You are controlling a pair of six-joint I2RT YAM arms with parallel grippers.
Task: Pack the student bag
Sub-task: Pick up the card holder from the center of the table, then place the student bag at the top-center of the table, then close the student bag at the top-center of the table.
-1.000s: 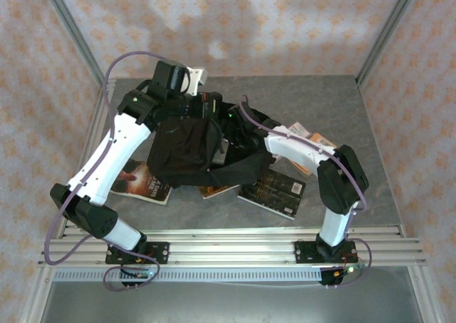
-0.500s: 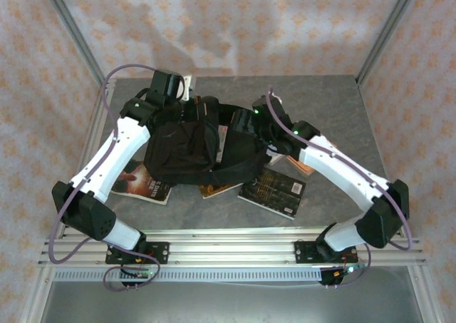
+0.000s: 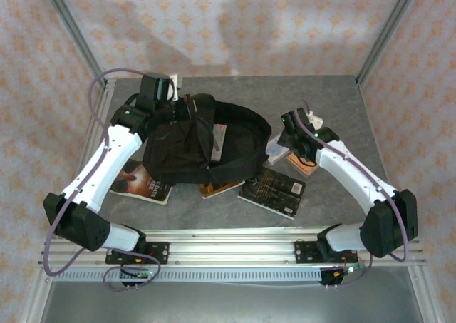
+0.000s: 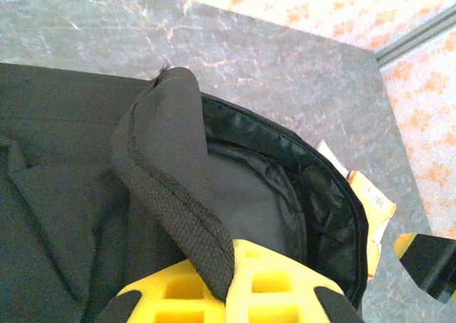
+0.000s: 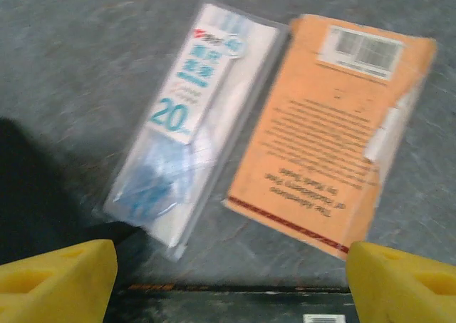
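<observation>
Found left gripper (image 4: 226, 280) clenched on a fold of black rim fabric of the student bag (image 4: 71, 195), pinched between the yellow fingers (image 4: 178, 294) and rising away from them. Noted the lifted mouth gaping just beyond those jaws, with grey lining visible inside. Found right gripper (image 5: 228, 287) released, with jaws spread wide and touching nothing. Noted ahead of them a clear packet (image 5: 189, 116) with blue print, nearer the left finger, and an orange paperback (image 5: 335, 137), nearer the right finger, lying just beside each other on the table (image 5: 85, 45). Saw the edge of a dark book (image 5: 235, 298) directly under the jaw gap. Judged step in hand: picking one item while holding the bag mouth open. Recommended centring the open jaws on a single item, spanning its narrow side, closing squarely, and keeping the rim raised and taut. Judged from top view: bag (image 3: 206, 141) lying on its side, long axis running from the left jaws toward the right jaws, opening pointed toward right gripper (image 3: 298, 134).
</observation>
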